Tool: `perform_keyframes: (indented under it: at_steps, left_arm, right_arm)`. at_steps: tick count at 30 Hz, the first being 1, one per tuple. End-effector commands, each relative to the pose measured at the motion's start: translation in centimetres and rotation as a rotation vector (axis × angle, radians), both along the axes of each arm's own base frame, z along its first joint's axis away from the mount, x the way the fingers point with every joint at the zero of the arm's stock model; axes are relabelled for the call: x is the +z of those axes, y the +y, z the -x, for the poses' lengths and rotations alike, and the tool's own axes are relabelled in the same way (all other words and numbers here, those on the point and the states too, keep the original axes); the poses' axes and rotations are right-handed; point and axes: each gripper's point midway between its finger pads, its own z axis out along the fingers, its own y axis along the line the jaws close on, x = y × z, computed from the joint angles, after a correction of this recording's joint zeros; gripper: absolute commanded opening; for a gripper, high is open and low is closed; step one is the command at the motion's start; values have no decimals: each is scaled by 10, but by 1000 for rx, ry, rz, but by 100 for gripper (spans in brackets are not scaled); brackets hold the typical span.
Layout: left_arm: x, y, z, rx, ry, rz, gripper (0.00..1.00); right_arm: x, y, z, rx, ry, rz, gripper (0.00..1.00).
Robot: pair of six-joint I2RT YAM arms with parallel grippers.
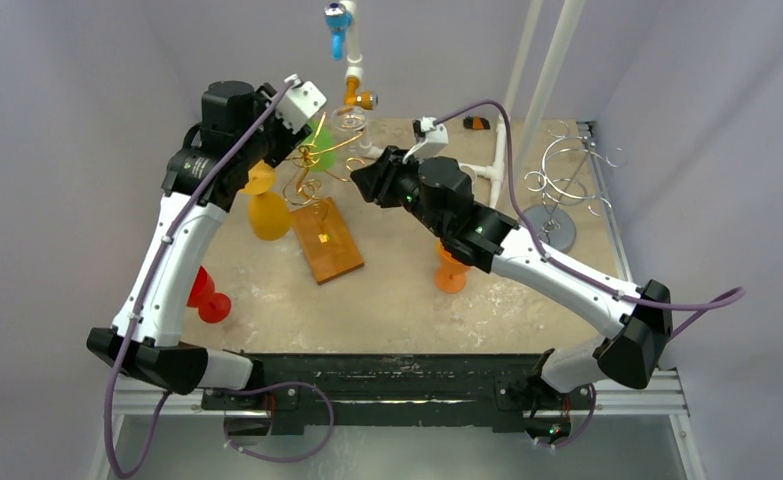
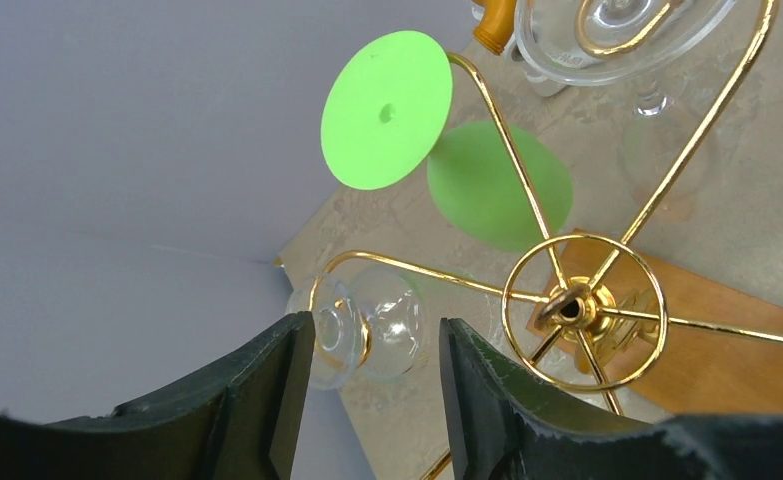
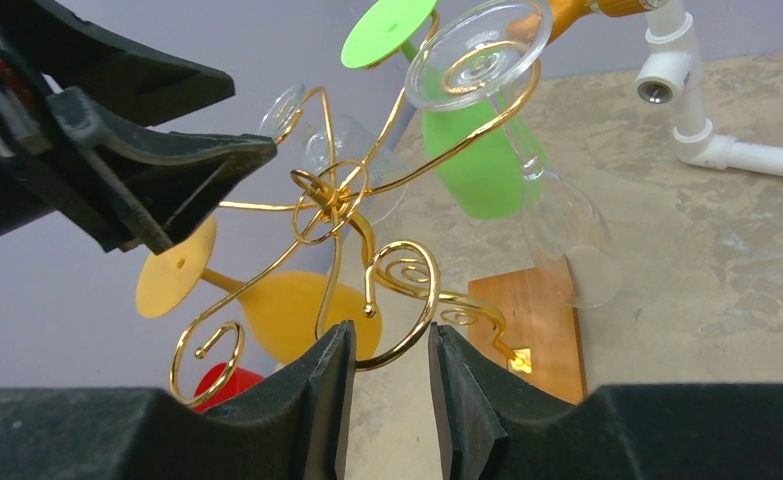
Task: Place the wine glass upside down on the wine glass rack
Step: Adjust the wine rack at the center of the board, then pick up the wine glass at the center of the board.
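Overhead plus wrist close-ups of rack (image 2: 572, 308)

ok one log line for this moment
left gripper: open, at clear glass hung on rack | right gripper: open, by rack | green glass, yellow glass: hung | red glass, orange glass: on table

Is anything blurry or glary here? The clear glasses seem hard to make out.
Top view: soft, even light, only faint shadows on the table. Left wrist view: the near fingers are dark, the clear glass beyond them is pale and faint, the green glass sharp. Right wrist view: bright glints on another clear glass's foot.
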Motion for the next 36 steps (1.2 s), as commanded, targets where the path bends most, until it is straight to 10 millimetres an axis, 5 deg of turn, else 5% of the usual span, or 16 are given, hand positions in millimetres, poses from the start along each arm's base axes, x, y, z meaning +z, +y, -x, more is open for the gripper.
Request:
perform_keyframes:
  at_steps: [1, 5, 9, 11, 12, 13, 18, 25, 28, 36]
  left_arm:
    - [29, 5, 23, 4, -52, 32, 53]
    - [30, 3, 31, -15, -44, 45, 53]
    - [35, 0, 43, -41, -33, 68, 52]
    - [39, 0, 47, -39, -34, 85, 52]
    - [40, 0, 48, -36, -31, 94, 52]
    - [40, -4, 49, -47, -27, 110, 52]
    - [44, -11, 52, -63, -11, 166, 53]
    - [78, -20, 56, -66, -46, 277, 61]
    - [85, -24, 60, -79, -49, 317, 64]
    - [87, -24, 62, -73, -55, 333, 64]
  right_arm:
    - [7, 2, 17, 60, 1, 57, 41]
    - [12, -7, 14, 35, -6, 77, 45]
    - [19, -36, 9, -26, -12, 99, 53]
    - [17, -58, 5, -64, 1, 127, 66]
    - [14, -69, 3, -81, 7, 145, 93]
    - [11, -78, 3, -97, 12, 160, 98]
    - [-21, -120, -8, -162, 73, 274, 99]
    - [-58, -137, -36, -221, 112, 448, 99]
    - [-62, -137, -54, -253, 119, 497, 99]
    - [-61, -153, -85, -399, 92, 564, 77]
